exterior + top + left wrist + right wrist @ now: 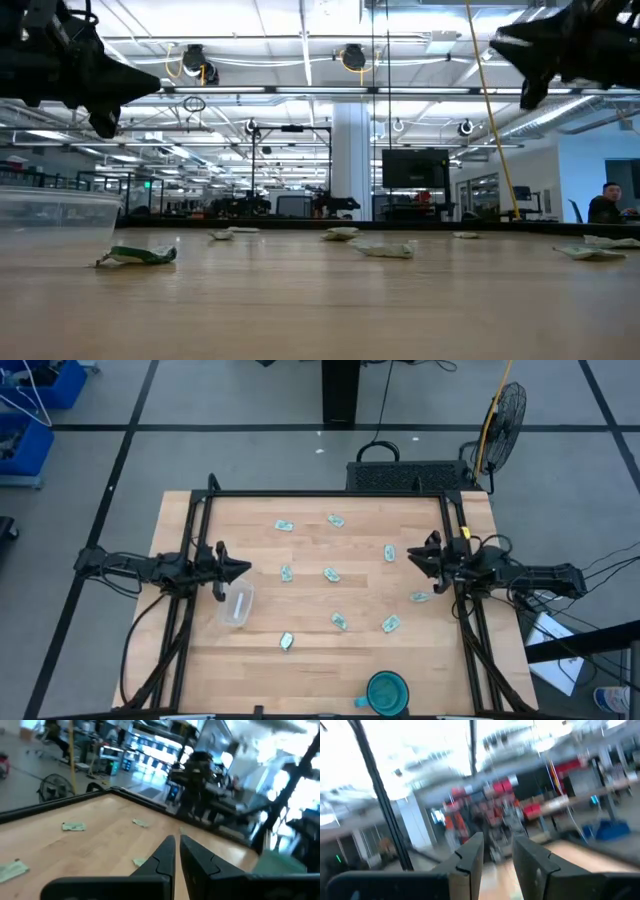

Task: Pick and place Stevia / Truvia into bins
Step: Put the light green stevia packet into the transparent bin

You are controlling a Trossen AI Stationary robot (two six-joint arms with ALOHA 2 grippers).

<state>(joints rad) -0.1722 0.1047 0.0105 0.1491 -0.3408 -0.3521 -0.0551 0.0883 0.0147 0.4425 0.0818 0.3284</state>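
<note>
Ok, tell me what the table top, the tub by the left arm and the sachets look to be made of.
Table top: looks like pale wood with a smooth matt finish; plank lines and grain show.
Tub: probably clear plastic, since the wood shows through its walls.
Sachets, such as this one: likely thin paper, pale green and white, lying flat and slightly crumpled.

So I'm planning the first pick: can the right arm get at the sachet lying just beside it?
Probably yes. That Stevia sachet lies flat on bare wood just below the right pincer in the high view, with nothing around or over it. The pincer hangs above the table with its fingers apart, holding nothing.
</note>
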